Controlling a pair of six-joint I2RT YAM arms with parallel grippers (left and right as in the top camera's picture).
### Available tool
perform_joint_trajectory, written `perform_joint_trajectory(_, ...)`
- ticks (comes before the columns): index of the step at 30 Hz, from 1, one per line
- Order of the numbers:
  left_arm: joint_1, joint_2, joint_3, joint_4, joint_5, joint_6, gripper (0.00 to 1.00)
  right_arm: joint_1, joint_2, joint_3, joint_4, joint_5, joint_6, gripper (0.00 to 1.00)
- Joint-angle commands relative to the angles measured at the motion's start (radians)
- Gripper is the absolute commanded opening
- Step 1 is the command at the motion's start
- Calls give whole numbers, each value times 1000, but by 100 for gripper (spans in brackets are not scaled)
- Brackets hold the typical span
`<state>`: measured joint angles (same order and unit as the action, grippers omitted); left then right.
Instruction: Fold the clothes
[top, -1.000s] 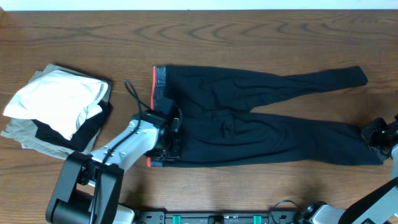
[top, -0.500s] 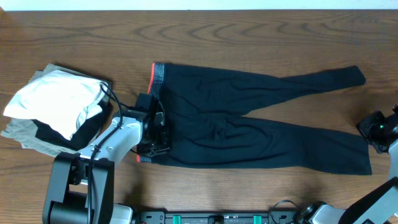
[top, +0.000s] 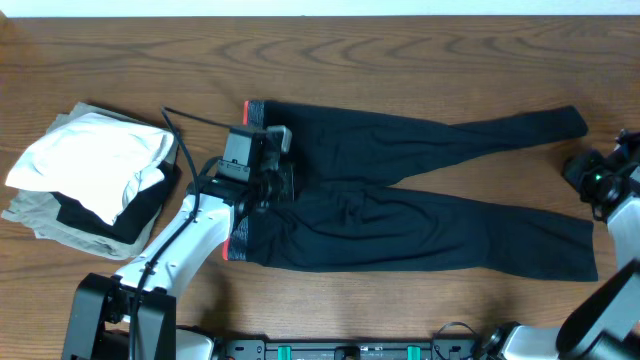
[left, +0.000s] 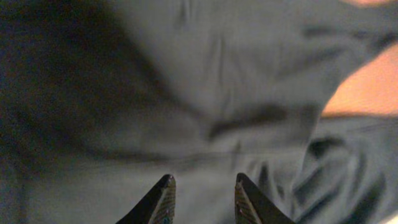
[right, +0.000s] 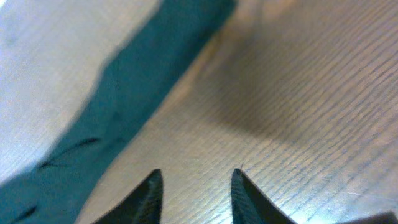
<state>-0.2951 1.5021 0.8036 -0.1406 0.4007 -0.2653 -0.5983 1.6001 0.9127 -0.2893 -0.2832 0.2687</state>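
The wooden table (top: 400, 45) carries the dark leggings (top: 420, 150) spread flat across its centre, the orange-edged waistband (top: 256, 112) toward 9 o'clock and both legs running out toward 3 o'clock, splayed apart in a narrow V. At the table's 9 o'clock edge, just beside the waistband, sits a stack of folded clothes (top: 85, 170), white on top. The left gripper (top: 280, 180) hovers over the seat of the leggings a little inside the waistband. Its wrist view shows the fingers spread with only dark cloth beneath and nothing pinched. The right gripper (top: 598, 180) hangs at 3 o'clock between the two cuffs, its claw also spread over bare wood with one leg lying off toward its 10 o'clock. The job looks to be at the laying-out stage, before the first fold. The next move probably calls for pinching one leg at waist and cuff together and carrying it over the other. A second ago the left gripper was at the 6 o'clock corner of the waistband and the right was on the lower cuff (top: 585, 250). Both have let go and moved toward 12 o'clock, and the lower leg has been drawn slightly toward 9 o'clock.
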Motion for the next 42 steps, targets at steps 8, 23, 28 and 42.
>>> perform_joint_trajectory(8,1,14,11,174,-261,2,34,1,269,307,-32,-5,-103,74)
perform_joint_trajectory(23,1,190,11,329,-261,2,35,-5,448,419,125,-5,-121,63)
perform_joint_trajectory(28,1,193,11,346,-264,2,35,-4,461,419,175,-5,-121,59)
perform_joint_trajectory(42,1,193,11,349,-264,2,35,1,544,419,227,-6,-120,51)
